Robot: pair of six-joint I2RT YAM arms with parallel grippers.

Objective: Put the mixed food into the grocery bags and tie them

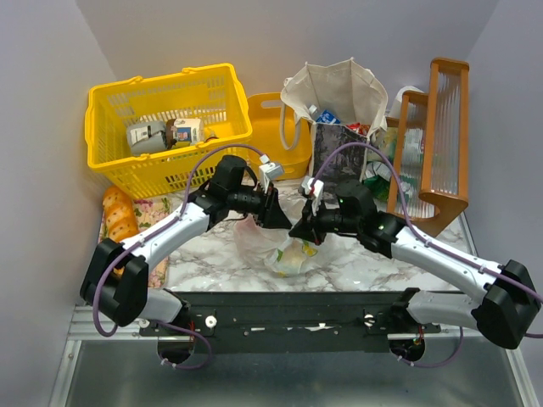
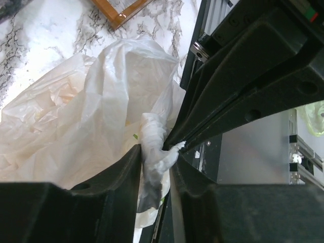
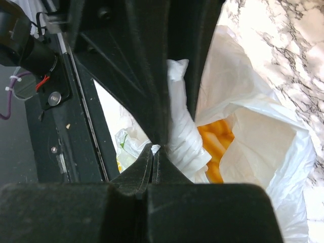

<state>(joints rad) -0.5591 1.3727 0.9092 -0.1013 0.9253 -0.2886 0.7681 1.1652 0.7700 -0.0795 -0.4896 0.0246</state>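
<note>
Here, plastic bag [image 3: 253,131] holds orange food [image 3: 215,139] (half-hidden).

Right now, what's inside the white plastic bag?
Through the mouth of the white plastic bag, orange-yellow items show in the right wrist view; what they are is unclear. Crumpled film covers the rest of the contents.

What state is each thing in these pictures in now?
plastic bag: orange food inside, top twisted.
canvas tote: upright, mouth open.
left gripper: closing on the twisted top.
right gripper: shut on the twisted top.
yellow basket: upright, holding cartons.
</note>
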